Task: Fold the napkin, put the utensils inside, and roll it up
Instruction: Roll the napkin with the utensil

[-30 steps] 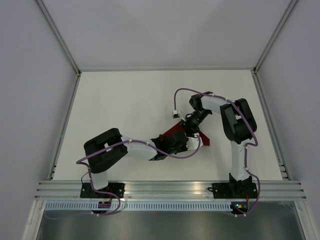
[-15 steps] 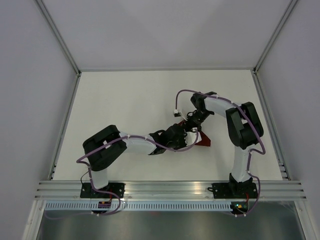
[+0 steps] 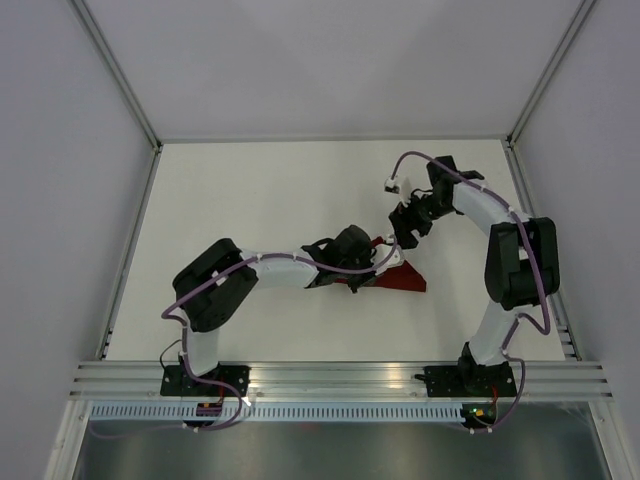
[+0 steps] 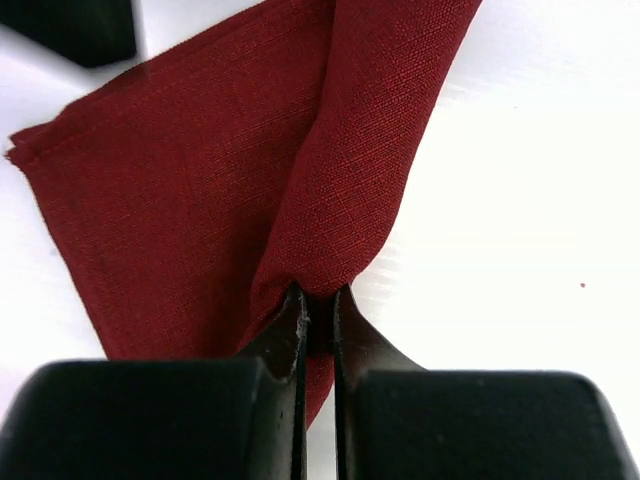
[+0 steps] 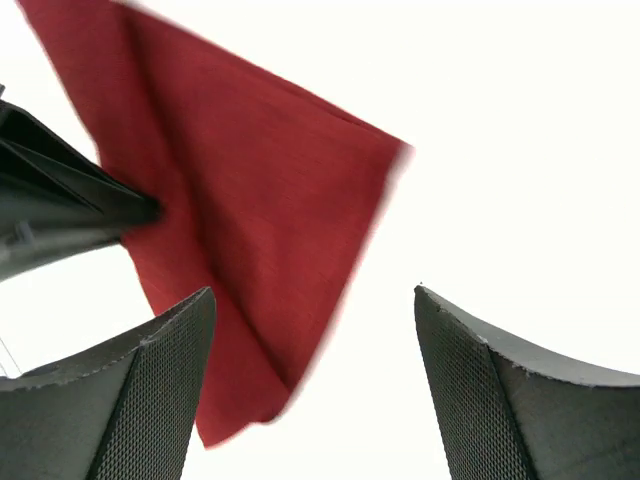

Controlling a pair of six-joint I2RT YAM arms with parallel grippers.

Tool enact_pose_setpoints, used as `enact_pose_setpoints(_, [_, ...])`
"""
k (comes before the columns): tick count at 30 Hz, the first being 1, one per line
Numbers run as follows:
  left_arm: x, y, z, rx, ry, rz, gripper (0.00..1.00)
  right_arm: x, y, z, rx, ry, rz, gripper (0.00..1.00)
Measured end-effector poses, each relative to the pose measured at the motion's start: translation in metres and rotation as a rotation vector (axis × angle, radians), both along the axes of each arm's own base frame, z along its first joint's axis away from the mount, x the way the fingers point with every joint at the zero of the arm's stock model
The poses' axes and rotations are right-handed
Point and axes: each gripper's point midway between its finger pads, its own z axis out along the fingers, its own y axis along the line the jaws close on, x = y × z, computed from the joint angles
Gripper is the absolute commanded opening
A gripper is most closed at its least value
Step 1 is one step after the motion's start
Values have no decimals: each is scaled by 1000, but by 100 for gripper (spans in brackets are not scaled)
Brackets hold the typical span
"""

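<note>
The dark red napkin (image 3: 404,280) lies folded on the white table, right of centre. My left gripper (image 3: 383,262) is shut on it. In the left wrist view its fingertips (image 4: 296,305) pinch a raised fold of the napkin (image 4: 190,190) that runs up and away from them. My right gripper (image 3: 409,229) hangs open just behind the cloth, holding nothing. In the right wrist view its fingers (image 5: 160,380) stand wide apart above the napkin (image 5: 250,200), whose corner points toward the camera. The left gripper's dark finger (image 5: 60,205) shows at that view's left edge. The utensils are out of view.
Grey walls close in the table at the back and on both sides. An aluminium rail (image 3: 340,376) runs along the near edge by the arm bases. Purple cables (image 3: 420,157) loop over both arms.
My right gripper has opened, let go of the napkin and drawn back a short way. The left gripper has barely moved, still pinching the cloth.
</note>
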Motion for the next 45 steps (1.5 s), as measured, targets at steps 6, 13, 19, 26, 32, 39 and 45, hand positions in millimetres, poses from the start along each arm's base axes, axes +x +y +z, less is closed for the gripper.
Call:
enact_pose_setpoints(6, [5, -1, 1, -3, 172, 5, 3, 24, -65, 29, 47, -81, -176, 85])
enact_pose_setpoints(13, [9, -4, 2, 35, 336, 24, 4, -21, -70, 50, 50, -239, -146, 87])
enact_pose_setpoints(19, [8, -7, 2, 64, 465, 41, 6, -56, -40, 53, 46, -416, -20, 85])
enact_pose_setpoints(26, [9, -10, 1, 84, 614, 90, 8, -98, 2, 25, 26, -546, 163, 81])
enact_pose_setpoints(32, [7, -9, 0, 86, 709, 127, 9, -106, 23, -6, -31, -557, 262, 78])
enact_pose_setpoints(39, [3, -8, 1, 91, 789, 146, 14, -103, 38, -26, -92, -607, 315, 71])
enact_pose_setpoints(45, [-1, -6, -1, 108, 829, 173, 32, -101, 45, -37, -121, -615, 340, 54])
